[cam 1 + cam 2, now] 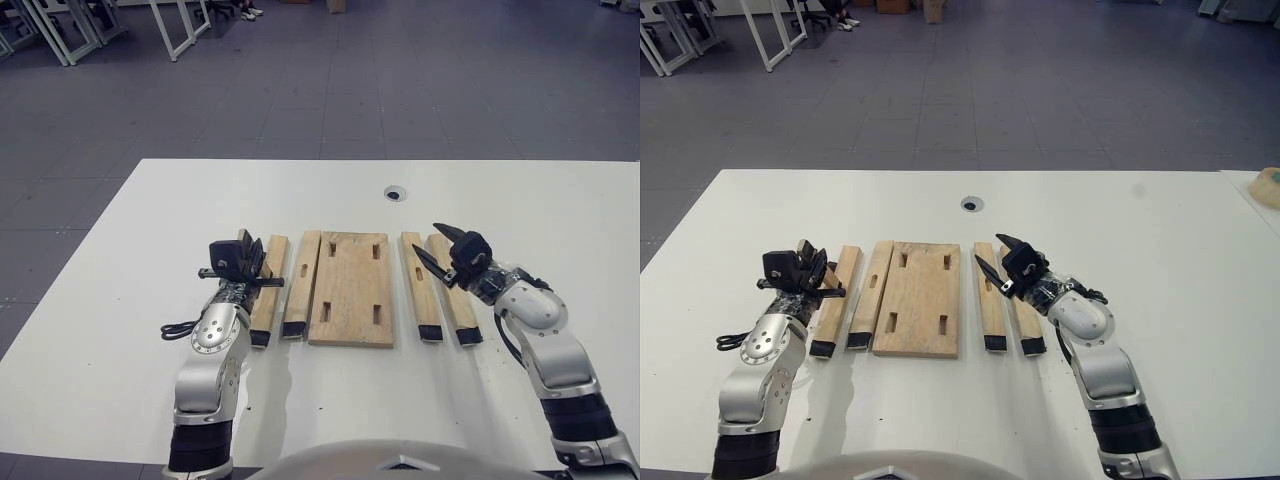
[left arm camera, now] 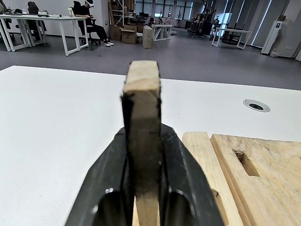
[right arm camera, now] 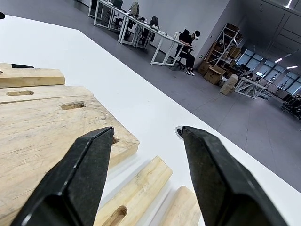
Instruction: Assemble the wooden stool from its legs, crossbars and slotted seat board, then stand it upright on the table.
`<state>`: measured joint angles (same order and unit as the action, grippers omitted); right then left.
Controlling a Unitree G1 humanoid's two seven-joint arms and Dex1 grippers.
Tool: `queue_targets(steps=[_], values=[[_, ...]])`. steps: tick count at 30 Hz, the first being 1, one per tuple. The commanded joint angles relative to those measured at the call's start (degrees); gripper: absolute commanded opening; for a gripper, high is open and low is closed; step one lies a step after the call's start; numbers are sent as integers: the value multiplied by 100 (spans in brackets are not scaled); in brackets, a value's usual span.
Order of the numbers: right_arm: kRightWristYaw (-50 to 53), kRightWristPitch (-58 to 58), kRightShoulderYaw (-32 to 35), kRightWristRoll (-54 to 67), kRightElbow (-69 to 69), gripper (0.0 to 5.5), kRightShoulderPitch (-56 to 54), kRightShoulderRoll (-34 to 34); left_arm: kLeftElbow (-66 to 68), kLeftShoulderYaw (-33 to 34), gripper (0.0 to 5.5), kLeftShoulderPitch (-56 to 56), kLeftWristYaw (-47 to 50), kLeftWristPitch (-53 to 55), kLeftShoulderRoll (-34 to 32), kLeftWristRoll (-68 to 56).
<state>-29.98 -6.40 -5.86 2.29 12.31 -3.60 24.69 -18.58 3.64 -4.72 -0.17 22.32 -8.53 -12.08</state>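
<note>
The slotted seat board [image 1: 350, 290] lies flat in the middle of the white table [image 1: 120, 300]. Two wooden legs with black near ends lie on each side of it. My left gripper [image 1: 246, 262] is shut on a wooden crossbar; in the left wrist view that crossbar [image 2: 141, 122] sits clamped between the black fingers [image 2: 112, 179]. The inner left leg [image 1: 302, 283] lies free beside the board. My right gripper [image 1: 438, 250] hangs open just above the far ends of the two right legs [image 1: 421, 290] [image 1: 456, 305], with nothing between its fingertips [image 3: 96, 146].
A round cable hole [image 1: 396, 193] sits in the table beyond the board. A black cable [image 1: 178, 329] loops beside my left forearm. Bare white tabletop spreads to the far left, far right and behind the parts. Desks and people are far off in the room.
</note>
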Motion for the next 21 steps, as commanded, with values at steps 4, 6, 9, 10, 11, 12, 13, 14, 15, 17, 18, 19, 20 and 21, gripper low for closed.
queue_targets(steps=[4, 6, 9, 10, 11, 12, 13, 14, 15, 17, 18, 19, 20, 21], values=[[24, 69, -62, -88, -23, 265, -32, -26, 180, 171, 110, 410, -183, 676, -174, -90], [28, 72, -64, -90, -21, 265, -28, -27, 171, 234, 147, 480, -232, 757, -158, -160], [29, 72, -72, -91, -5, 265, -11, -21, -2, 351, 195, 514, -195, 745, -148, -176], [30, 75, -78, -95, -8, 265, -12, -20, -111, 394, 195, 523, -168, 677, -195, -115], [27, 87, -77, -95, -15, 265, -2, -14, -353, 471, 195, 555, -137, 630, -265, -65], [26, 99, -76, -103, -19, 265, 13, -2, -687, 592, 195, 614, -135, 639, -379, -49], [28, 108, -73, -109, -14, 265, 34, 9, -987, 728, 195, 669, -112, 701, -449, -70], [34, 107, -61, -108, 2, 265, 62, 16, -1286, 879, 195, 750, -78, 810, -495, -146], [41, 106, -62, -112, 6, 265, 76, 15, -1556, 1018, 195, 870, -53, 965, -544, -248], [61, 101, -75, -122, 16, 265, 102, 0, -1858, 1196, 195, 1282, 12, 1328, -605, -472], [76, 99, -84, -135, 26, 265, 115, -7, -1854, 1238, 195, 1537, 27, 1464, -625, -576], [88, 97, -98, -149, 28, 265, 107, -15, -1679, 1252, 195, 1807, 16, 1571, -640, -641], [96, 96, -112, -159, 17, 265, 78, -23, -1388, 1265, 195, 2012, -7, 1627, -638, -675], [98, 97, -119, -165, 7, 265, 54, -28, -1105, 1269, 195, 2141, -41, 1643, -624, -681]])
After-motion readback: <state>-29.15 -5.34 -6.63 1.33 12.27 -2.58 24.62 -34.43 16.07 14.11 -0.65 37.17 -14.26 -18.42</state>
